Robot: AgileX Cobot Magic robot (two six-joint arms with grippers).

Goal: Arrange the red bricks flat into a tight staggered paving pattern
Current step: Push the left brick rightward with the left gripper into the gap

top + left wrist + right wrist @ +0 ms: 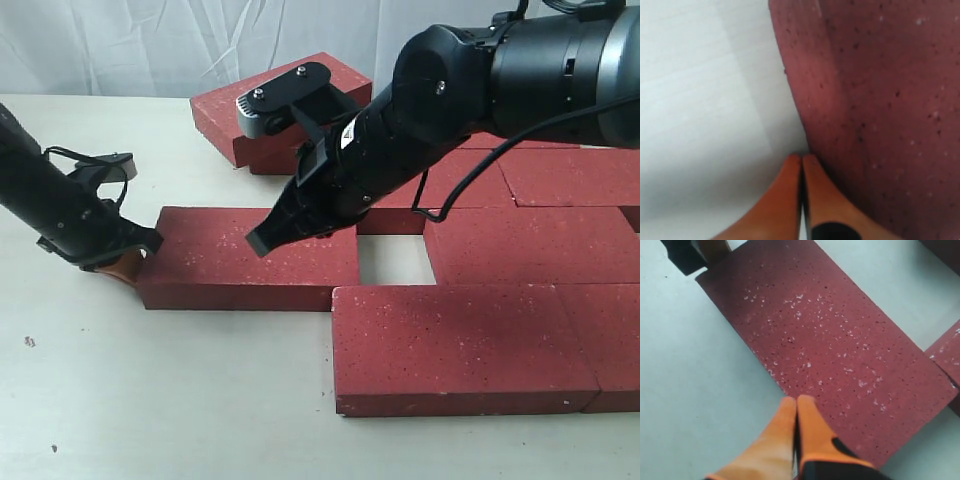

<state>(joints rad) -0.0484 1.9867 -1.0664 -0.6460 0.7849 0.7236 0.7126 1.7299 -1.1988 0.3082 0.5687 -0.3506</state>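
A loose red brick (250, 258) lies flat left of the paved group, a small gap from the next brick in its row. My left gripper (122, 265) is shut, its orange tips against this brick's left end (880, 100). My right gripper (262, 240) is also shut and hovers over the same brick (830, 340), near its front long edge, holding nothing. More red bricks (540, 240) lie flat at the right, with a small bare gap (395, 258) among them. Two further bricks (285, 95) are stacked at the back.
The pale table (150, 400) stretches left and in front of the bricks. A white curtain (150, 40) hangs behind. The bulky right arm (480, 80) reaches across the middle above the bricks.
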